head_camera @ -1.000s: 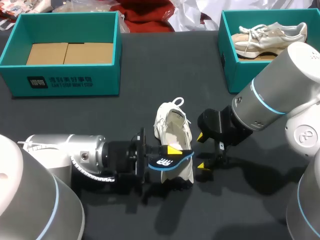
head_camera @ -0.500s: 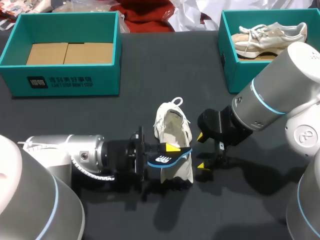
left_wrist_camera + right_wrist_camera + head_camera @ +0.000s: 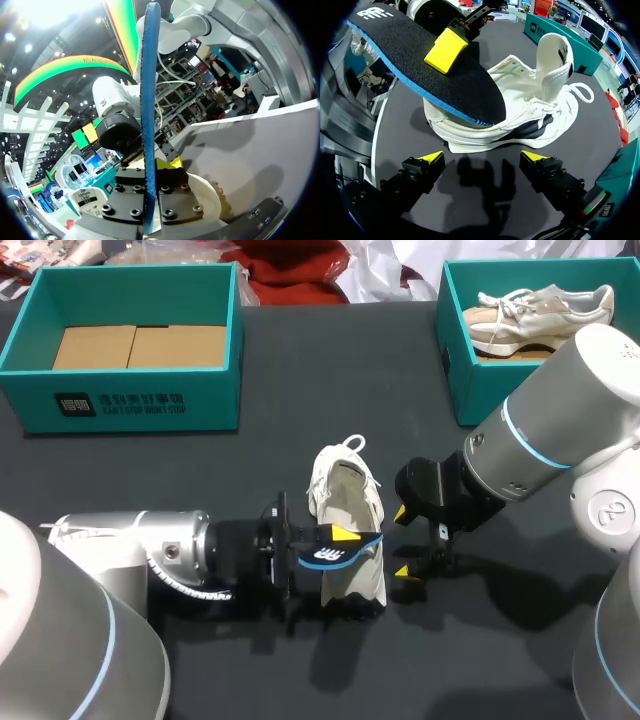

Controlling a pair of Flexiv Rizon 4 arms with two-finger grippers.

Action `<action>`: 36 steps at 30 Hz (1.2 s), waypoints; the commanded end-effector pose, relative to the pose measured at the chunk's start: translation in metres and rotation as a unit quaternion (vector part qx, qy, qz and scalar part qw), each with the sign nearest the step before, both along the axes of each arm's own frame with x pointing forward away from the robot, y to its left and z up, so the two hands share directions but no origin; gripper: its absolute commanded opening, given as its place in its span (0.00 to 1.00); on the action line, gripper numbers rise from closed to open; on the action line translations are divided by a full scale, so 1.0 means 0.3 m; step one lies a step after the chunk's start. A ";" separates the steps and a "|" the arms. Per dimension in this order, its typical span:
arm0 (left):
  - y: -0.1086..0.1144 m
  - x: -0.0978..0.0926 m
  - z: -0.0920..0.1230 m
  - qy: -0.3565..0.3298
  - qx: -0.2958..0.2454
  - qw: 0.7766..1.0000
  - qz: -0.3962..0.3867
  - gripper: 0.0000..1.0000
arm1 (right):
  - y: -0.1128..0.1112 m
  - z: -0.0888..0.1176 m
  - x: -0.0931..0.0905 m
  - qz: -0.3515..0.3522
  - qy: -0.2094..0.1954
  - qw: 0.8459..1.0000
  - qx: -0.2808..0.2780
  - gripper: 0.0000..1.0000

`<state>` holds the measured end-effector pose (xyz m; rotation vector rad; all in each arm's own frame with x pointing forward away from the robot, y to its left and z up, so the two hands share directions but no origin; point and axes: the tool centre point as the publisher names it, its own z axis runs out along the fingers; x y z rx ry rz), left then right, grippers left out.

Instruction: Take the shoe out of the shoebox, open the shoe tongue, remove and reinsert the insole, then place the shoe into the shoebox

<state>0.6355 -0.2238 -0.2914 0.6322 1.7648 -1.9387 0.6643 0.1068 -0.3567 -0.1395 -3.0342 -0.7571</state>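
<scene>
- Left pincer (image 3: 341, 543): clamped flat on insole (image 3: 322, 559), one yellow tip on top, other beneath.
- Insole hangs over heel opening of shoe (image 3: 347, 495), not yet seated inside.
- Shoe upright on counter (image 3: 250, 470), tongue lifted.
- Right pincer (image 3: 482, 159): spread wide, holding nothing, just beside shoe, opposite left pincer.
- Risks, as I judge them:
  - insole tip may catch shoe collar and fold if fed too flat;
  - shoe unbraced, so push could slide or tip it;
  - shallow grip may let insole twist.
</scene>
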 end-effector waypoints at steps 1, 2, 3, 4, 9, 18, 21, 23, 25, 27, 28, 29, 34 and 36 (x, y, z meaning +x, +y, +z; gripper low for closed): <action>-0.008 0.014 -0.023 0.002 0.001 1.000 -0.001 0.00 | 0.001 -0.002 -0.004 -0.001 -0.001 1.000 0.000 1.00; -0.007 0.017 -0.027 0.002 0.002 1.000 0.000 0.00 | 0.001 -0.002 -0.004 -0.001 -0.001 1.000 0.000 1.00; -0.005 0.020 -0.031 0.003 0.004 1.000 0.000 0.00 | 0.001 -0.002 -0.004 -0.001 -0.001 1.000 0.000 1.00; -0.004 0.023 -0.034 0.004 0.004 1.000 0.001 0.00 | 0.001 -0.002 -0.004 -0.001 -0.001 1.000 0.000 1.00; -0.004 0.040 -0.047 0.009 0.010 1.000 0.007 0.00 | 0.001 -0.002 -0.004 -0.001 -0.001 1.000 0.000 1.00; -0.008 0.066 -0.084 0.025 0.024 0.999 0.012 0.00 | 0.001 -0.002 -0.004 -0.001 -0.001 1.000 0.000 1.00; -0.011 0.073 -0.103 0.031 0.029 0.999 0.015 0.00 | 0.001 -0.002 -0.004 -0.001 -0.001 1.000 0.000 1.00; -0.011 0.080 -0.114 0.034 0.032 0.999 0.018 0.00 | 0.001 -0.002 -0.004 -0.001 -0.001 1.000 0.000 1.00; -0.012 0.083 -0.125 0.035 0.037 0.999 0.020 0.00 | 0.001 -0.002 -0.004 -0.001 -0.001 1.000 0.000 1.00; -0.013 0.084 -0.132 0.032 0.043 0.998 0.023 0.00 | 0.001 -0.002 -0.004 -0.001 -0.001 1.000 0.000 1.00; -0.014 0.085 -0.135 0.032 0.043 0.998 0.024 0.00 | 0.001 -0.002 -0.004 -0.001 -0.001 1.000 0.000 1.00; -0.014 0.086 -0.136 0.030 0.045 0.998 0.027 0.00 | 0.001 -0.002 -0.004 -0.001 -0.001 1.000 0.000 1.00; -0.014 0.079 -0.124 0.029 0.046 0.998 0.029 0.00 | 0.001 -0.002 -0.004 -0.001 -0.001 1.000 0.000 1.00; -0.013 0.076 -0.117 0.027 0.045 0.998 0.029 0.00 | 0.001 -0.002 -0.004 -0.001 -0.001 1.000 0.000 1.00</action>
